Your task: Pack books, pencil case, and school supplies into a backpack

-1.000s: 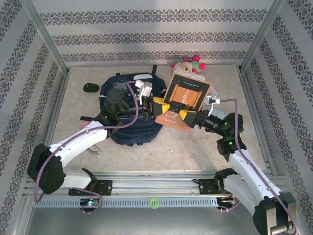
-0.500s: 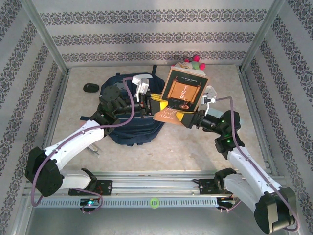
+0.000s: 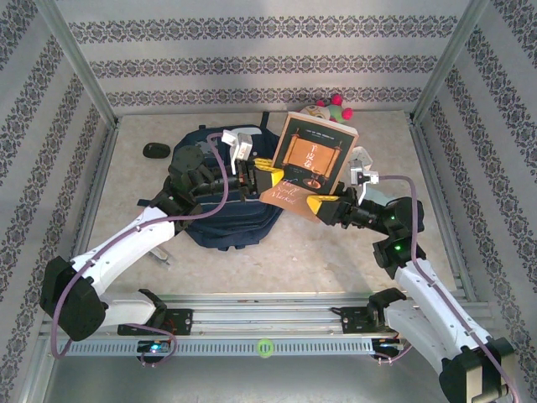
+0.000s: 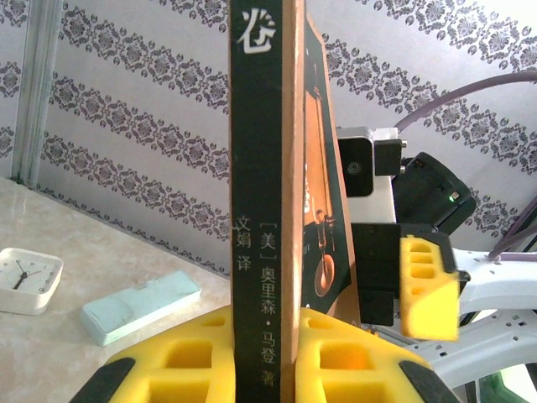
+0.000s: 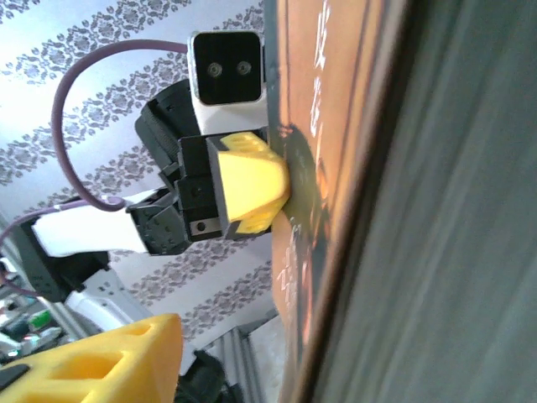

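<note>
Book [image 3: 312, 155] upright in the air to the right of the backpack [image 3: 214, 227], left pincer [image 3: 262, 178] clamped on its spine edge. Right pincer [image 3: 325, 204] part open beside the lower corner, gripping nothing. Book-packing step; next likely needs it lowered into the backpack mouth.

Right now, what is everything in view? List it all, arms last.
book: one, brown with an orange-red panel, held up right of the backpack
backpack: one, navy, centre-left on the table
pencil case: one, mint green, flat on the table near the clock
clock: one, white, on the table
black oval object: one, left of the backpack
plush toy: one, multicoloured, behind the book
table: one, beige
left gripper: one, yellow fingers, shut on the book
right gripper: one, yellow fingers, open at the book's lower right corner
</note>
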Motion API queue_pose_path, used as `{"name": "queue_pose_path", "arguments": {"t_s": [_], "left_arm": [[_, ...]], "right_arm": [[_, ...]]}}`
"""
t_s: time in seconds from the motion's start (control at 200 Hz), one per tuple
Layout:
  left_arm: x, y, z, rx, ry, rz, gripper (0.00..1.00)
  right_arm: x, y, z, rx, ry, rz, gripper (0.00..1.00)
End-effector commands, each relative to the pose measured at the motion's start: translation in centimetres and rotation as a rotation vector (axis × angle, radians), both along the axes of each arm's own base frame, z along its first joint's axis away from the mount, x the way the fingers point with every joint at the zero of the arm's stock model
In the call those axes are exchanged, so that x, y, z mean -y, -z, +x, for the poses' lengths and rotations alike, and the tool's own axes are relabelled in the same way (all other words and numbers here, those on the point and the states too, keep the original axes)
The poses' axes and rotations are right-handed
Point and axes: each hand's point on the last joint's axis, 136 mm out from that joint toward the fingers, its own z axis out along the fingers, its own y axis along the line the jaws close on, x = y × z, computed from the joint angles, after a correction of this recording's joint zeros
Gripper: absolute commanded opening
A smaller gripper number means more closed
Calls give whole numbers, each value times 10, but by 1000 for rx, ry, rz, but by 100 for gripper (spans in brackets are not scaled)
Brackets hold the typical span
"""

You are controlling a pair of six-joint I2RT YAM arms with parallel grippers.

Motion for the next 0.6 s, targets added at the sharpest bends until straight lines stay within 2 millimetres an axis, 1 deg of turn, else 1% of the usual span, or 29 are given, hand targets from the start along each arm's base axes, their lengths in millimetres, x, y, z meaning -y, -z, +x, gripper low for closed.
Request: {"name": "queue_pose_path", "arguments": {"t_s": [0.0, 0.07, 0.13, 0.155, 0.185, 0.21, 0.24, 0.31, 0.35, 0.425, 0.5, 0.565, 0.595], "left_arm": [[-7, -12, -2, 69, -12, -19, 0], [-7, -9, -2, 73, -11, -12, 0], [-7, -6, -3, 74, -9, 5, 0], [-7, -3, -3, 76, -13, 15, 2], [-8, -1, -3, 78, -18, 29, 5], [-9, 2, -3, 81, -24, 44, 9], [-11, 4, -2, 88, -36, 64, 16], [-17, 16, -2, 104, -59, 139, 38], [-22, 23, -2, 128, -78, 192, 47], [-34, 36, -10, 206, -96, 303, 57], [-48, 53, -23, 309, -92, 437, 64], [-59, 67, -38, 412, -58, 532, 70], [-65, 74, -44, 453, -46, 576, 71]], "right_arm": [[6, -19, 2, 124, 66, 33, 45], [7, -20, 6, 137, 92, 32, 31], [10, -17, 10, 153, 124, 28, 14], [11, -15, 11, 158, 139, 23, 8], [13, -12, 13, 165, 155, 14, 4], [14, -11, 12, 182, 161, 6, 3], [13, -3, 14, 176, 168, -19, 0], [13, 15, 17, 171, 187, -95, 0], [13, 29, 19, 182, 194, -159, 0], [13, 54, 21, 217, 211, -284, 0], [11, 78, 18, 295, 193, -416, 0], [11, 94, 17, 365, 186, -517, 0], [10, 101, 16, 387, 181, -563, 0]]}}
